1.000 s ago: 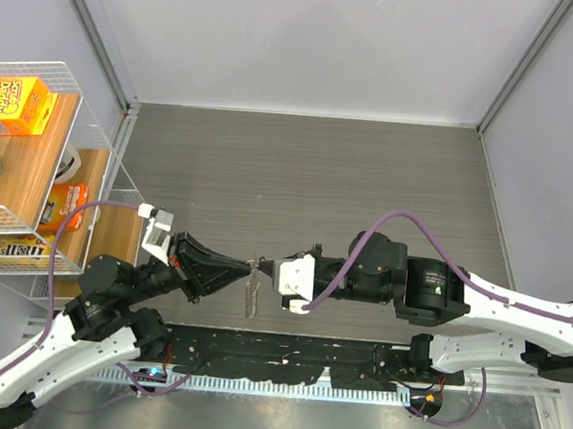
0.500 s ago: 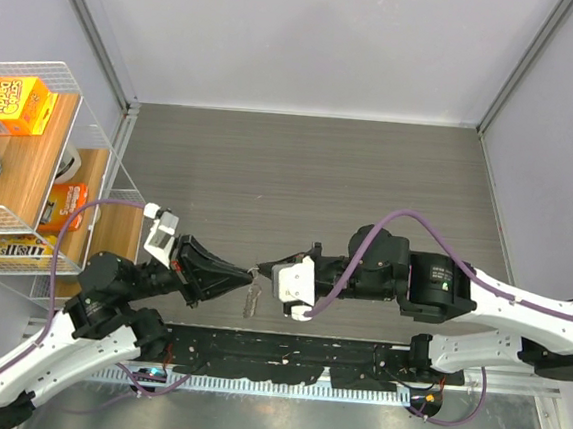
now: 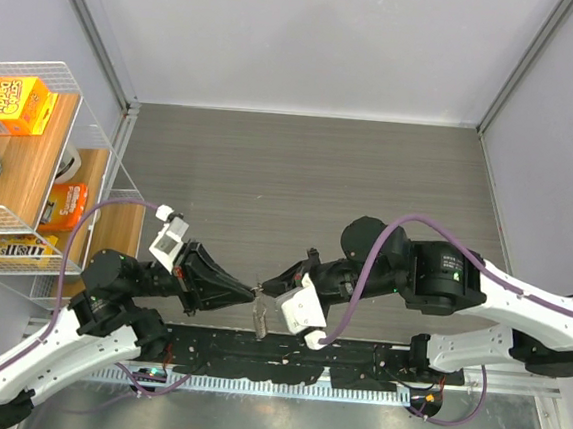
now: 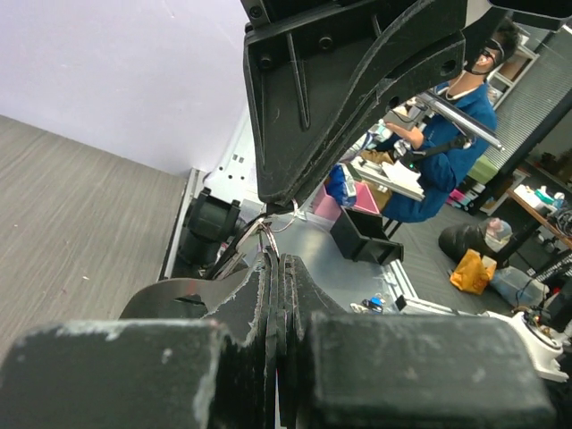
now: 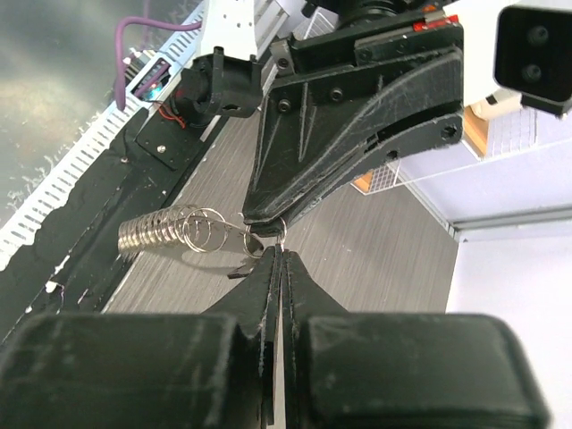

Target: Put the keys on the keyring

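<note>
My two grippers meet tip to tip high over the near edge of the table. The left gripper (image 3: 253,292) is shut, and in the right wrist view its black fingers (image 5: 357,116) pinch a thin wire ring (image 5: 234,238). The right gripper (image 5: 282,248) is shut on a thin wire ring of the keyring (image 5: 165,234), a glittery coil of small rings stretching left from the pinch. From above, the keyring (image 3: 259,318) hangs below both tips. In the left wrist view the left gripper (image 4: 273,259) points at the right gripper's fingers (image 4: 340,98), with thin wire between them.
A wire shelf rack (image 3: 86,92) with orange cereal boxes stands at the left edge. A black rail (image 3: 284,353) runs along the near table edge, just below the hanging keyring. A person in blue (image 4: 447,134) sits beyond the table.
Both tips have moved together toward the near edge, staying shut. The right wrist has rolled so its white camera block now hangs lower. The keyring went with them.
</note>
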### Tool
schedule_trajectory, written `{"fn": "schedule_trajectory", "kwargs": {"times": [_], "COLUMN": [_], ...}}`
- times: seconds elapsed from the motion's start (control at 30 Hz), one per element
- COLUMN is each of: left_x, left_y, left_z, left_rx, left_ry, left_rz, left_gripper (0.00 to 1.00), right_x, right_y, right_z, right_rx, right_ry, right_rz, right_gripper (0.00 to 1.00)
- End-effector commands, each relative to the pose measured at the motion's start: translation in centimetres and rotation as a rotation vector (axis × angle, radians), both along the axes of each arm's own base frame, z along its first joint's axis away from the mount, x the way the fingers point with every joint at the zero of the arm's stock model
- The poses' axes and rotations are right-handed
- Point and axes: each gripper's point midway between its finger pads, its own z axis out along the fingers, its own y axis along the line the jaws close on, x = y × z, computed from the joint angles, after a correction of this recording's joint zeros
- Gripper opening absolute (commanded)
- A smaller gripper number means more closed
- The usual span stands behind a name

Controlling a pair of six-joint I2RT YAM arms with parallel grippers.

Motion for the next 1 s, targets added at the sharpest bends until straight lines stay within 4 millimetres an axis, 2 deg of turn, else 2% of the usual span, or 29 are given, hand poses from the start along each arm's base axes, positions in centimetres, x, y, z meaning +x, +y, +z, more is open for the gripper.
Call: {"fn": "schedule_trajectory", "kwargs": {"times": [0.0,0.83,0.97], "left_x": [-1.82,-2.22,-1.94], "left_y": [0.55,-0.13,-0.01], "left_z": [1.93,1.64,1.87], "left_rx": [-0.072,-0.056,-0.076], "left_ry": [-0.039,0.009,0.025], "left_rz": [-0.088,-0.152,-0.132], "left_gripper": [0.0,0.0,0.0], "right_x": [-0.72,-0.3,-0.05], "right_y": [-0.3,-0.19,-0.17], "right_z": [0.6,1.34,0.57], "right_rx": [-0.026,-0.012,-0.019], "right_ry": [-0.071,-0.171,-0.152], "right_rz": [0.087,0.116,0.091], "right_gripper": [0.05,0.05,0.05]}}
